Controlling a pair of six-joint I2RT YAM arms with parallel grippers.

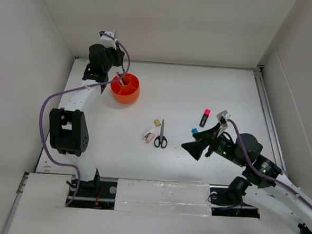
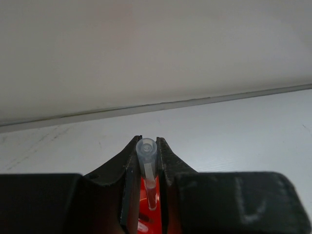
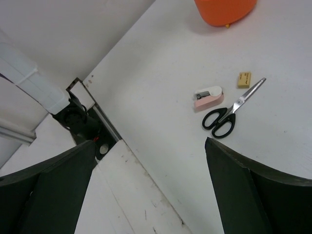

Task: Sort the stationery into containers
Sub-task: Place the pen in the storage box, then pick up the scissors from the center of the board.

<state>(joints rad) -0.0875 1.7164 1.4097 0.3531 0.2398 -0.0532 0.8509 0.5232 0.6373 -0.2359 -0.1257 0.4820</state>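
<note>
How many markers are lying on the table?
2: a pink-capped marker right of the scissors, and a blue-capped marker just nearer, mostly hidden behind the right hand. Others may be hidden.

No legible text, brand, number or sign on any item. Sole mark noted: a faint raised shape, possibly a letter L, on the left end effector body, lower right of the left wrist view.

Free approach around scissors, eraser and stapler nearby
</note>
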